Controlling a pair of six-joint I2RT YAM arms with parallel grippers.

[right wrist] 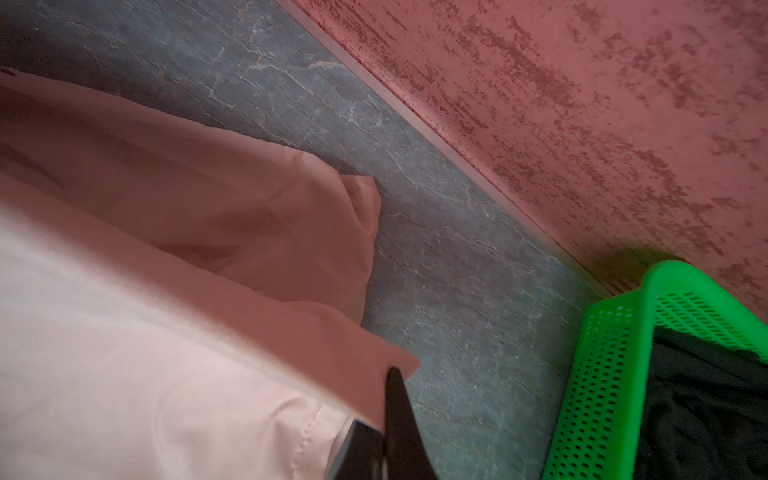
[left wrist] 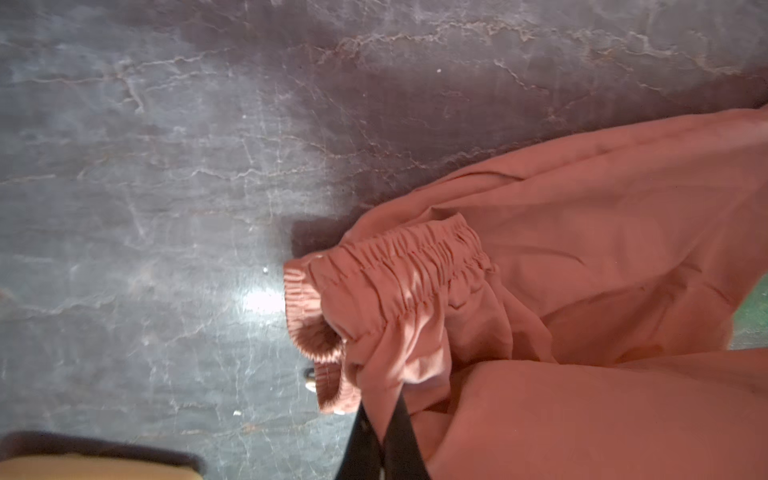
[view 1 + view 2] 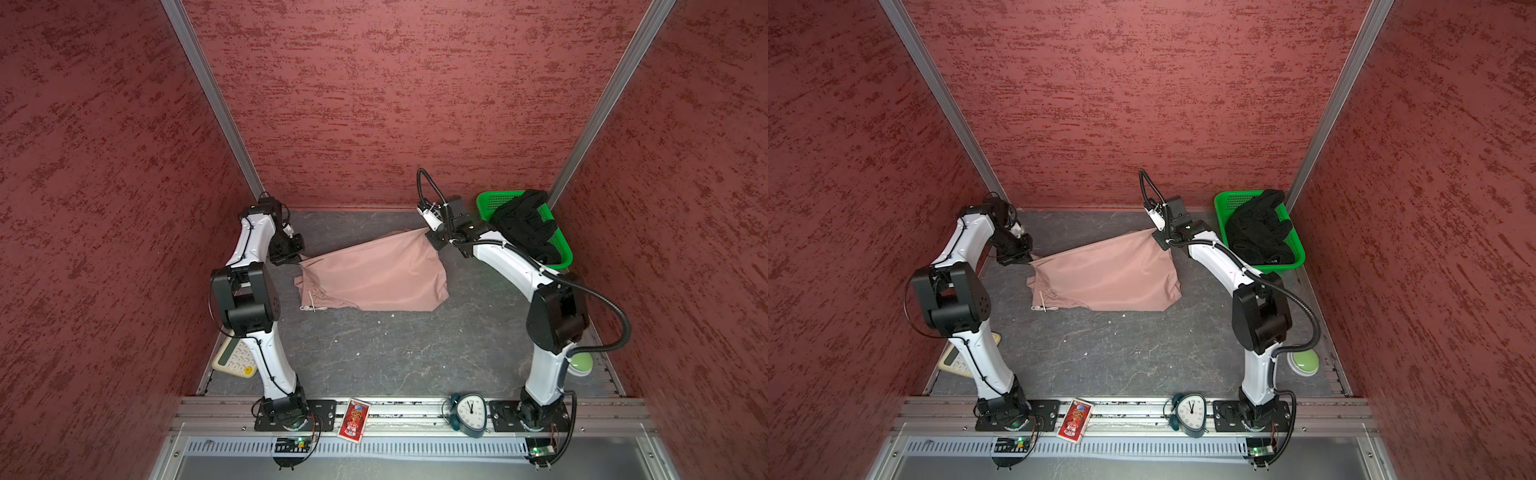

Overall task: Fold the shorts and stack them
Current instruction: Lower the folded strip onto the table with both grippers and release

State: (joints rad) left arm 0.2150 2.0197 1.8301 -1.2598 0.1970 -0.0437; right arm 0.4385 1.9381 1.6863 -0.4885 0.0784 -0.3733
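The pink shorts (image 3: pixel 374 274) (image 3: pixel 1104 278) lie spread across the far half of the grey desk (image 3: pixel 374 357), held at two corners. Nearest, on the front rail, a red packet (image 3: pixel 354 419) and a small clock (image 3: pixel 471 411) sit between the two arm bases. Further in, a calculator (image 3: pixel 235 359) lies at the desk's left edge, partly under the left arm, and a green button (image 3: pixel 579 361) sits at the right edge.

Beyond them the near edge of the pink shorts rests on the desk, with a white drawstring (image 3: pixel 311 303) trailing out at its left end. The left pincer (image 3: pixel 296 261) (image 2: pixel 382 449) is pressed together on the gathered waistband corner. The right pincer (image 3: pixel 430 239) (image 1: pixel 386 436) pinches the opposite corner, raised well off the desk, and the far edge runs stretched between them.

Farthest, in the right back corner, the black shorts (image 3: pixel 525 226) (image 1: pixel 706 407) lie bunched in a green mesh basket (image 3: pixel 494 201) (image 1: pixel 602 374), spilling over its rim.
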